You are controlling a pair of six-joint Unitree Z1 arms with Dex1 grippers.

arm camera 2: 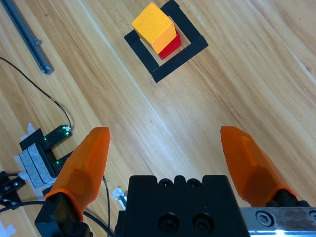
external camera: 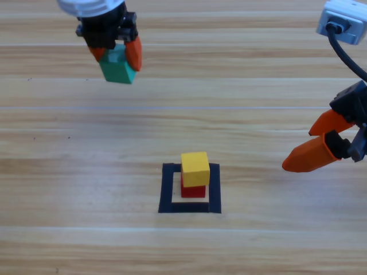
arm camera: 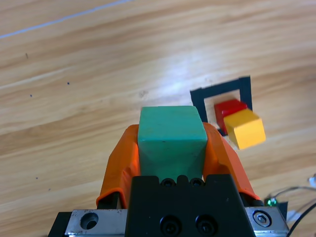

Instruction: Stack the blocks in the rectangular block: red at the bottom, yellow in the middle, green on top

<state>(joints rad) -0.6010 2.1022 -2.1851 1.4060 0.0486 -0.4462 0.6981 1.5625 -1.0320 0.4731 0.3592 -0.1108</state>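
The left gripper (external camera: 116, 54) sits at the upper left of the high view, with its two orange jaws clamped on opposite sides of the green cube (external camera: 118, 66). In the left wrist view the cube (arm camera: 171, 141) fills the space between the jaws and juts out past their tips, its top face and one slanted face showing. The cube appears to hang clear of the wooden table (external camera: 69, 172), with bare boards below it.

Ahead of this gripper and off to one side, well apart from it, lies the black tape square (external camera: 190, 188). Inside its opening stands the red cube (external camera: 194, 189), and the yellow cube (external camera: 195, 168) rests on top of it. In the left wrist view the yellow cube (arm camera: 244, 129) looks slightly turned relative to the red cube (arm camera: 230, 108) beneath, so a strip of red shows beside it. The stack stands toward the right edge of the opening rather than dead centre.

The right gripper (external camera: 321, 140) waits at the right edge of the high view, well apart from the square and holding nothing, its jaws spread wide. From the right wrist view, the square (arm camera 2: 165, 42) and its two cubes lie far ahead of the parted jaws, slightly to the left of the gripper's midline, with only table between. Thin black cables (arm camera 2: 47, 98) trail on the table on the left of that view.
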